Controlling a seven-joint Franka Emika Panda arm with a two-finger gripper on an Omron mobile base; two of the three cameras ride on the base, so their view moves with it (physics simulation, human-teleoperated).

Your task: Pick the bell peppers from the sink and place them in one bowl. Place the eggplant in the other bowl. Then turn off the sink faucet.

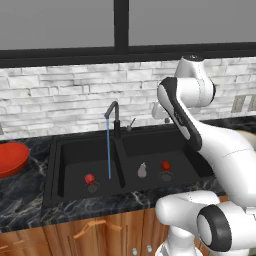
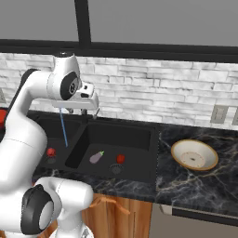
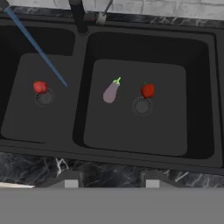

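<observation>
The black double sink (image 1: 60, 165) has one red bell pepper (image 3: 40, 86) by the left basin's drain. The other bell pepper (image 3: 148, 90) lies in the right basin, next to the grey-lilac eggplant (image 3: 111, 92). The black faucet (image 1: 114, 117) pours a thin blue stream (image 1: 109, 150) into the left basin. Its grey lever (image 1: 132, 123) stands beside it. My gripper (image 3: 111, 183) hangs high over the sink's front edge, open and holding nothing. The tan bowl (image 2: 194, 155) rests on the counter right of the sink. The red bowl (image 1: 10, 157) is at the far left.
Dark marble counter (image 2: 186, 186) surrounds the sink. A white brick wall (image 1: 60, 95) and a window rise behind it. Wall outlets (image 2: 217, 114) sit at the right. Wooden cabinet fronts (image 1: 85, 232) are below the counter.
</observation>
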